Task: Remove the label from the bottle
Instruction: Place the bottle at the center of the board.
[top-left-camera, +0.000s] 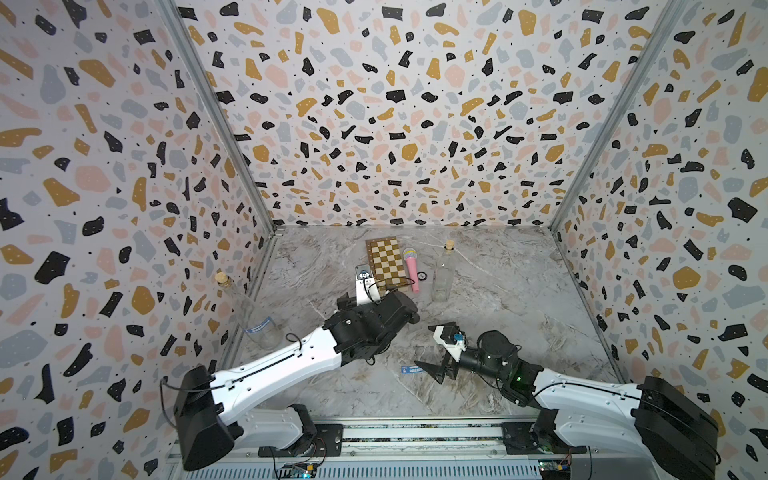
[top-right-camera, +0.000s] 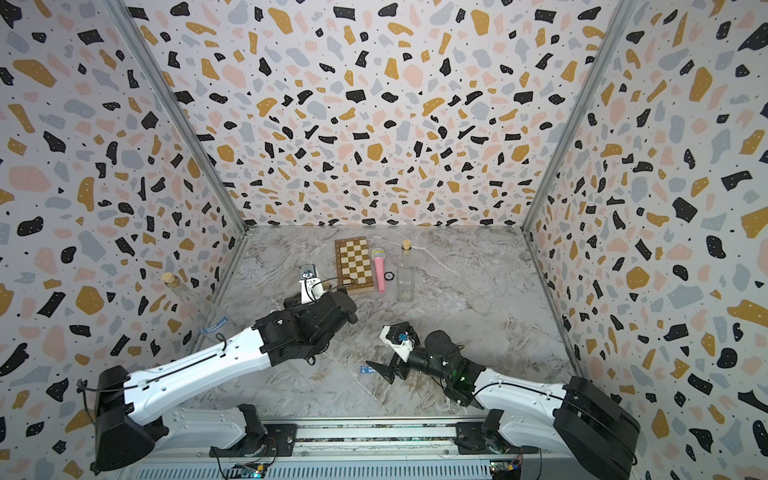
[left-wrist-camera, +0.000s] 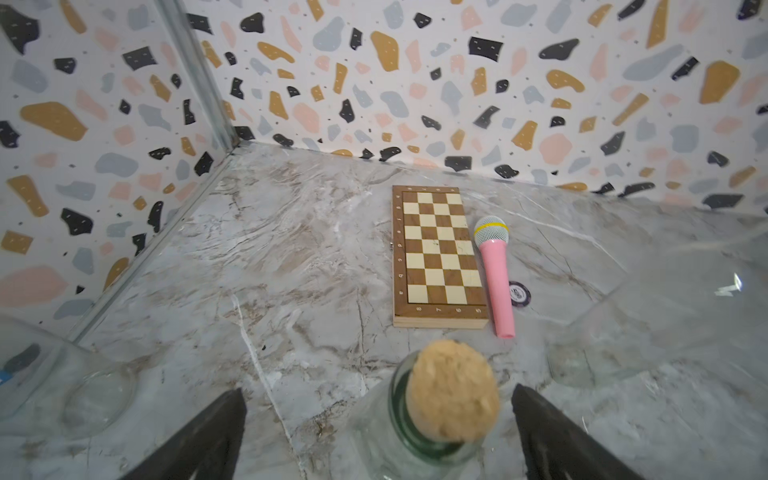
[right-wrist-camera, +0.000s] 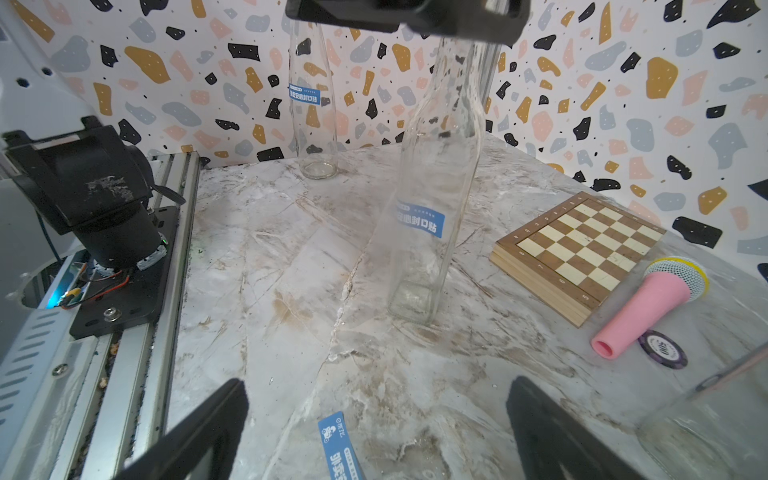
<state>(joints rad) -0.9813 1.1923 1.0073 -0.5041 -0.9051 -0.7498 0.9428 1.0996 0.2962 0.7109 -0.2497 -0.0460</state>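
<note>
Fingers (left-wrist-camera: 199, 436) of the left gripper (left-wrist-camera: 377, 392) stood spread wide on either side of the cork (left-wrist-camera: 453, 390), clear of it and gripping nothing. The cork sealed the square bottle (right-wrist-camera: 432, 187), which stood upright mid-table near the chessboard (right-wrist-camera: 582, 249). 1 blue label (right-wrist-camera: 419, 218) adhered to its lower side. The right gripper (right-wrist-camera: 377, 384) was likewise open and empty. 1 loose label strip (right-wrist-camera: 338, 449) lay flat on the marble table (right-wrist-camera: 291, 249) between its fingers. 2 other corked bottles stood well apart: the tall bottle (top-left-camera: 249, 316), also labelled, against the left wall, and the short bottle (top-left-camera: 442, 278) beside the pink microphone (top-left-camera: 411, 270).
</note>
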